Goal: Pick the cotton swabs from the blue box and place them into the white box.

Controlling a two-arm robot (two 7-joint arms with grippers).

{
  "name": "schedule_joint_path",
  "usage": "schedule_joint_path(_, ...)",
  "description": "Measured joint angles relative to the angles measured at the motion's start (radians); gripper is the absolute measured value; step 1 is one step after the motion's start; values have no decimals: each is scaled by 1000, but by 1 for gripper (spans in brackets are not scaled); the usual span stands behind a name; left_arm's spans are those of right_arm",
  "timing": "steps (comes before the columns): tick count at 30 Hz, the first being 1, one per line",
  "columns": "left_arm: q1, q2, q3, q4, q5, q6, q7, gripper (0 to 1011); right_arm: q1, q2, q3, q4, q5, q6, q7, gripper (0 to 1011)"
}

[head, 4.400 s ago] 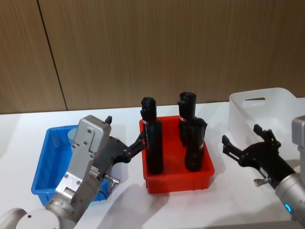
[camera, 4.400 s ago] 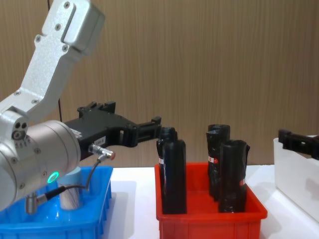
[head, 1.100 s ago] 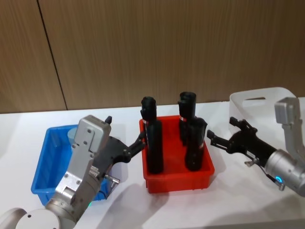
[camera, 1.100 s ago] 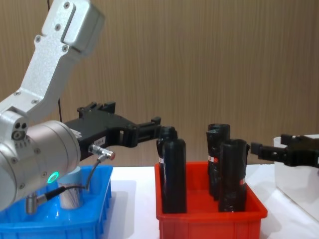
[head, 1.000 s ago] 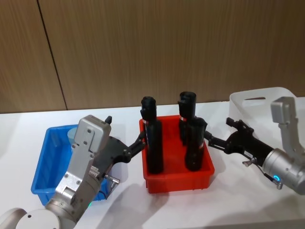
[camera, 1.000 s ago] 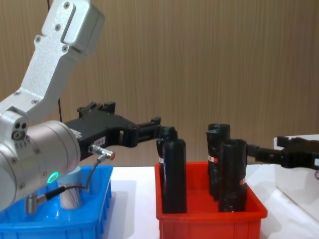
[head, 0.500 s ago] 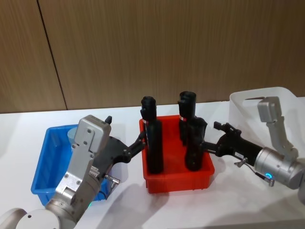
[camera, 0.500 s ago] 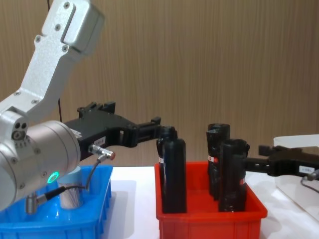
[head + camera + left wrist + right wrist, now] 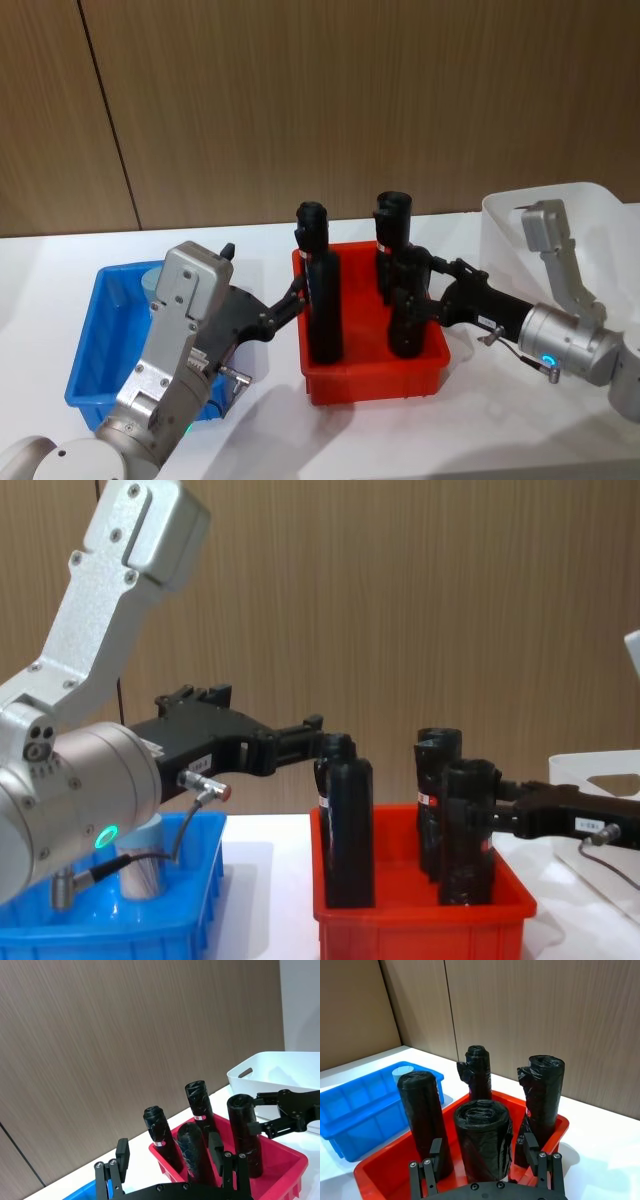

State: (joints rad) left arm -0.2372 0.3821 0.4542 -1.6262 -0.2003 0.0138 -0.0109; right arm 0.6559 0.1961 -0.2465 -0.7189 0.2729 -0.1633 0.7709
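progress looks like nothing so far: 1 swab jar (image 9: 152, 283) sits in the blue box (image 9: 100, 345) at the left of the head frame, and the white box (image 9: 560, 225) at right shows no jar inside. my right gripper (image 9: 412, 290), at centre right, has its fingers spread around a roll of black plastic bags in the red bin (image 9: 375, 385), not the swabs. my left gripper (image 9: 293, 297) hangs open and empty by the blue box. picking and placing both remain.
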Motion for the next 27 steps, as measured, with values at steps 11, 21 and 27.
schedule_joint_path(11,0,0,0,0,0,0,0,1000,66,-18,-4,118,1,-44,18,1001)
schedule_joint_path(21,0,0,0,0,0,0,0,1000,125,-36,-7,225,3,-91,36,801)
schedule_joint_path(27,0,0,0,0,0,0,0,1000,149,-42,-8,269,5,-113,46,649)
